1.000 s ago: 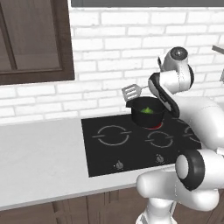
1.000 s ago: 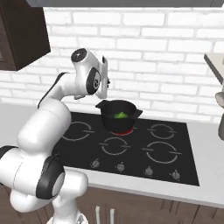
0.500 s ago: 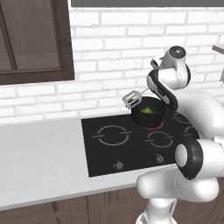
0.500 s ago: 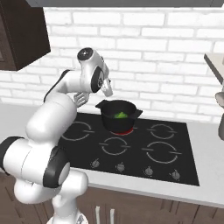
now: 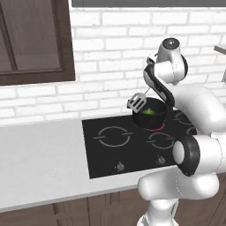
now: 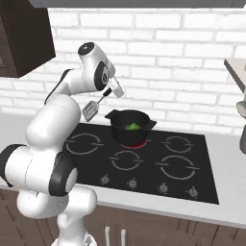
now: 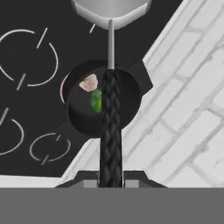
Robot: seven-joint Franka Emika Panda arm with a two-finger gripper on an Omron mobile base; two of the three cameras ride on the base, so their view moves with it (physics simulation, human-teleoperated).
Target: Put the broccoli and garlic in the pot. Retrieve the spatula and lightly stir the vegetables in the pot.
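The black pot [image 5: 152,122] [image 6: 124,135] [image 7: 83,116] stands on the back burner of the cooktop. Inside it lie the green broccoli [image 5: 149,111] [image 6: 132,127] [image 7: 96,100] and the pale garlic [image 7: 89,82]. My gripper [image 5: 151,89] [image 6: 113,90] [image 7: 110,182] is shut on the dark handle of the spatula [image 7: 110,131]. It hangs above the pot's rim on the wall side. The spatula's slotted grey head [image 5: 137,102] [image 6: 90,111] [image 7: 110,11] hangs in the air beside the pot, outside its rim and pointing down and away from the hand.
The burner under the pot glows red [image 6: 134,143]. The black cooktop [image 5: 114,148] [image 6: 144,166] has knobs along its front edge. Grey counter [image 5: 39,154] stretches to the left, with a brick wall [image 5: 106,66] behind. A grey container [image 6: 241,126] stands at the far right.
The hand has tilted, and the spatula head has dropped a little lower beside the pot. The pot and the vegetables have not moved.
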